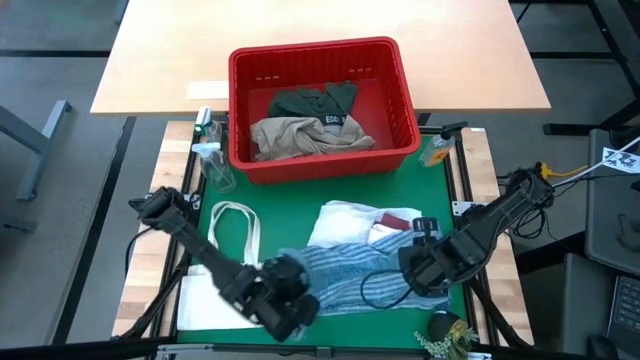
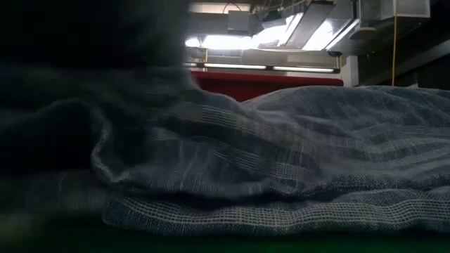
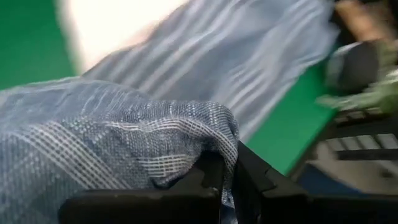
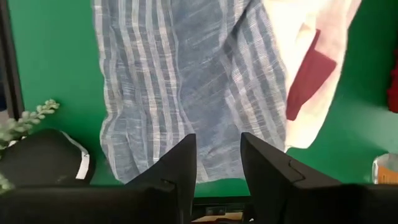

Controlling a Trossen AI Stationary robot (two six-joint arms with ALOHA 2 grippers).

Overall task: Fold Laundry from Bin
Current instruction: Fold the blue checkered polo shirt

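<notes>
- The counter has a green top, with a pale wooden table behind it at 12 o'clock.
- The red bin sits at 12 o'clock and holds tan and dark green laundry.
- A blue striped cloth lies at 6 o'clock, just beside a white cloth.
- The left end effector is clenched on the blue striped cloth's edge.
- The right end effector is partly open over the same cloth, holding nothing.

Two dark jointed arms, black angular gripper fingers
</notes>
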